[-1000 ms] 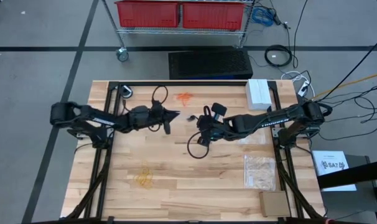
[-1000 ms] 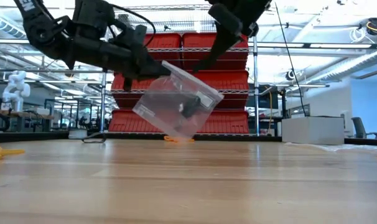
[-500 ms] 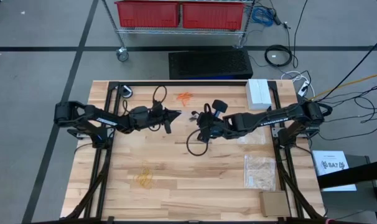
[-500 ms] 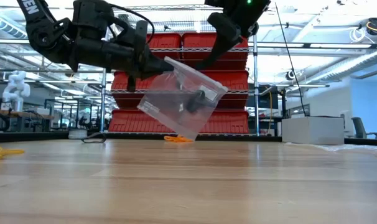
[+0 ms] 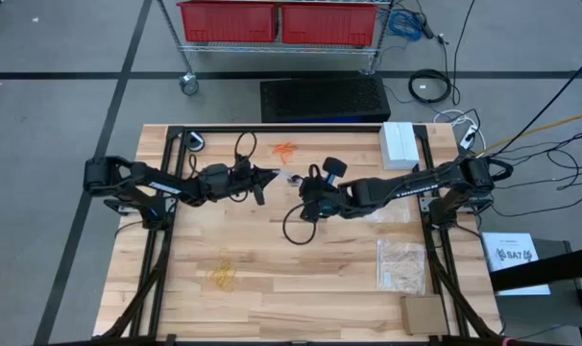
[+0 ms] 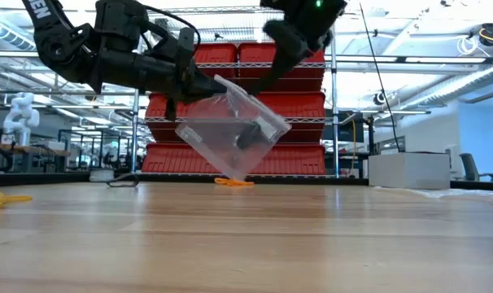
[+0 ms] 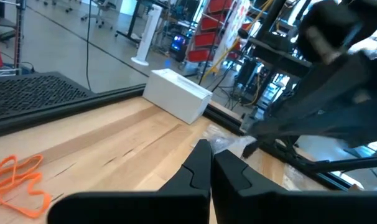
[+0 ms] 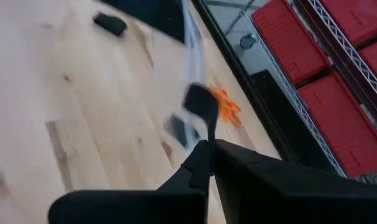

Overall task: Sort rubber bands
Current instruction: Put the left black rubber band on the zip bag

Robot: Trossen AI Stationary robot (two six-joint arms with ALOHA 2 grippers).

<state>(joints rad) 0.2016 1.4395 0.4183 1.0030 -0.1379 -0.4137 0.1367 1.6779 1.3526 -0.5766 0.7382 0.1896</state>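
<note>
A clear plastic bag [image 6: 222, 138] with black rubber bands [image 6: 248, 134] inside hangs above the table's middle, between my two grippers. My left gripper [image 5: 274, 176] comes from the left and is shut on the bag. My right gripper [image 5: 305, 188] comes from the right and is shut on a black rubber band. Orange rubber bands [image 5: 284, 151] lie on the table behind the bag, toward the far edge. Pale yellow rubber bands [image 5: 222, 276] lie near the front left. My left gripper pinches the bag's top corner [image 6: 217, 84] between its two fingers, which lie about level and come from the table's left. The bag hangs tilted below, clear of the table. My right gripper pinches a black rubber band at the bag's upper edge [image 6: 258, 91] a little along from that corner, its fingers slanting down from the right. The black band runs away from its fingertips.
A white box [image 5: 399, 144] stands at the far right. A filled clear bag [image 5: 401, 264] and a cardboard box [image 5: 424, 314] lie at the near right. A black cable loop [image 5: 296, 229] hangs under my right arm. Bare wood lies in the near middle.
The bag has swayed a little between the two grippers, and the black bands inside it have shifted. My left gripper stays shut on it, my right on a black band.
</note>
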